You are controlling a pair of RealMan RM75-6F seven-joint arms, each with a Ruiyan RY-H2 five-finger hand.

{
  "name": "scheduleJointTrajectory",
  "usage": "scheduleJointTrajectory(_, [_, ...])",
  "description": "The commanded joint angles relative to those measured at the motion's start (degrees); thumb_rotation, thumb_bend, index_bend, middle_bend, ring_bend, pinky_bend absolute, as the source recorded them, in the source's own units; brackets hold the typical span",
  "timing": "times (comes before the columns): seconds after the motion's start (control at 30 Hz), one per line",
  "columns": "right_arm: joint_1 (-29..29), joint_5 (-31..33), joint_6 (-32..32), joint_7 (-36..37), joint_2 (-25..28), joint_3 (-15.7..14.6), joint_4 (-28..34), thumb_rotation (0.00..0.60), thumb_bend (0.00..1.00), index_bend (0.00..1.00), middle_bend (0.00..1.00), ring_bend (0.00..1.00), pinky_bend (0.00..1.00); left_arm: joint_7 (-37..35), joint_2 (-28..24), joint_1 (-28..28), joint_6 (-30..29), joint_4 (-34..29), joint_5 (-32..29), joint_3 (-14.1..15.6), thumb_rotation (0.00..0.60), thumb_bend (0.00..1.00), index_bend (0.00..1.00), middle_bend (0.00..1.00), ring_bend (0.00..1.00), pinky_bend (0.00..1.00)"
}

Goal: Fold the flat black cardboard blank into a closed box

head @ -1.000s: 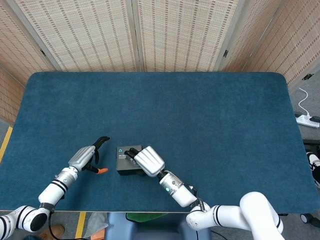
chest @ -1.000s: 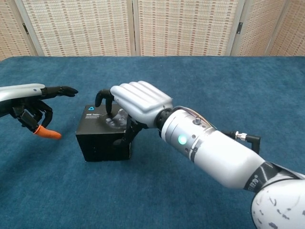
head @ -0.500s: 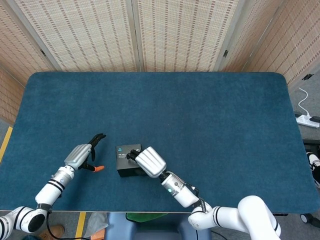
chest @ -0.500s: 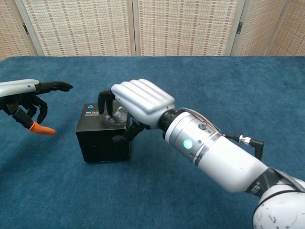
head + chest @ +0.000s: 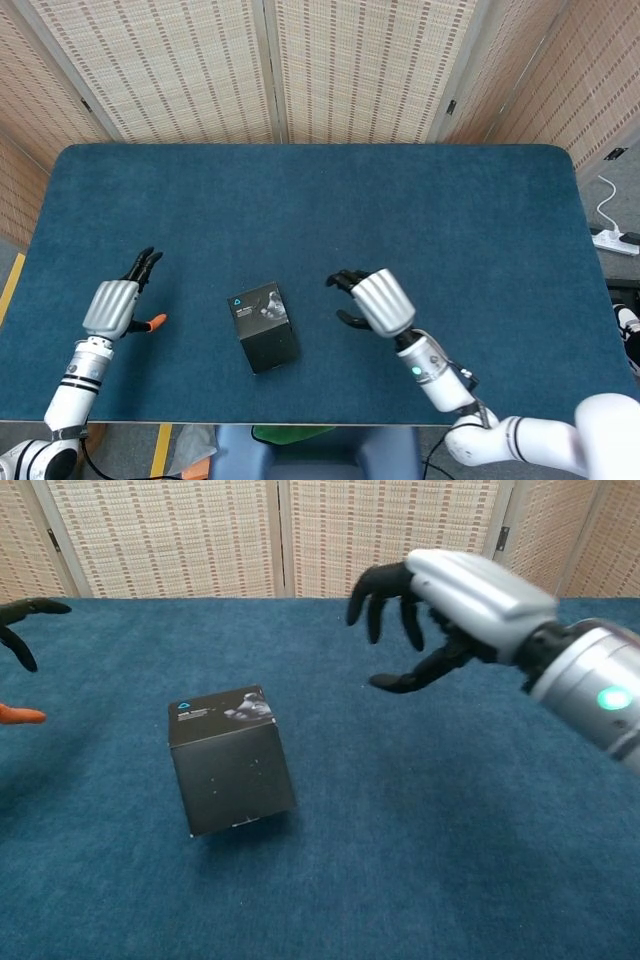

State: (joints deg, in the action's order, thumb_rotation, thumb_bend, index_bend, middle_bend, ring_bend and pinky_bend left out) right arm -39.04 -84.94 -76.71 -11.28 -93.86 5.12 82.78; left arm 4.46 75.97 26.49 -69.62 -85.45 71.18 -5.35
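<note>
While the task names a flat blank, what is in the air just above the blue table now is a black box with its faces up and its top flap down, so folding looks finished or very nearly so.

At the far left, the left hand hangs over the cloth well apart from the box, fingers spread and holding nothing; its orange thumb tip shows at the near side. The chest view catches only its dark fingertips and that orange tip at the frame's edge.

Left of centre and near the front edge the box is in mid-air, touched by neither hand, turned a little askew to the table edge, with a small blue mark and pale print on its top.

To the right, the right hand hovers above the cloth, clear of the box, fingers parted and curved downward around nothing.

The release step seems in hand. A next move, if any, would call for checking that the lid lies flush, which these views cannot confirm.
</note>
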Motion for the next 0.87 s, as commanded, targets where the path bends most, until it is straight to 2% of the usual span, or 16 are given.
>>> scheduleJointTrajectory(0.03, [7.7, 3.6, -3.5, -4.8, 11.8, -3.1, 10.1, 0.6, 0.19, 0.25, 0.33, 0.34, 0.69, 3.7, -0.2, -3.3, -5.2, 0.4, 0.8, 0.4, 0.6, 0.2, 0.03, 0.09, 0.23, 0.38])
scheduleJointTrajectory(0.07, [8.9, 4.3, -3.9, -4.9, 13.7, -3.7, 11.5, 0.6, 0.19, 0.21, 0.29, 0.28, 0.58, 4.2, -0.3, -3.9, -6.1, 0.5, 1.0, 0.6, 0.6, 0.2, 0.04, 0.09, 0.22, 0.36])
scheduleJointTrajectory(0.13, [10.5, 5.2, -4.5, -4.7, 16.0, -4.3, 13.2, 0.6, 0.19, 0.15, 0.23, 0.2, 0.44, 4.7, -0.5, -4.6, -7.2, 0.4, 1.3, 0.7, 0.6, 0.2, 0.05, 0.1, 0.21, 0.33])
scheduleJointTrajectory(0.27, [13.2, 6.0, -5.9, -4.1, 19.4, -5.3, 15.5, 0.6, 0.19, 0.07, 0.16, 0.1, 0.31, 5.3, -0.9, -6.1, -9.1, 0.1, 1.7, 1.0, 0.6, 0.2, 0.07, 0.1, 0.17, 0.27])
scheduleJointTrajectory(0.33, [19.1, 5.5, -11.9, -1.7, 22.7, -7.7, 16.0, 0.6, 0.2, 0.06, 0.14, 0.08, 0.3, 5.4, -2.4, -9.2, -12.9, -1.4, 2.7, 2.3, 0.6, 0.2, 0.07, 0.1, 0.13, 0.24])
scheduleJointTrajectory(0.53, [26.8, 3.7, -18.6, 3.5, 24.3, -9.6, 14.7, 0.6, 0.2, 0.06, 0.14, 0.08, 0.29, 5.8, -3.7, -13.6, -18.3, -3.6, 5.4, 3.8, 0.6, 0.2, 0.07, 0.09, 0.12, 0.22])
scheduleJointTrajectory(0.73, [31.0, 3.1, -19.9, 10.2, 25.2, -9.8, 12.6, 0.6, 0.2, 0.06, 0.14, 0.07, 0.28, 5.2, -5.0, -16.7, -20.8, -5.5, 7.9, 5.4, 0.6, 0.2, 0.07, 0.09, 0.12, 0.21])
scheduleJointTrajectory(0.87, [32.0, 2.0, -18.6, 12.0, 25.6, -10.0, 11.9, 0.6, 0.2, 0.06, 0.14, 0.07, 0.28, 5.3, -5.5, -17.6, -20.2, -6.5, 8.7, 6.1, 0.6, 0.2, 0.07, 0.09, 0.12, 0.21])
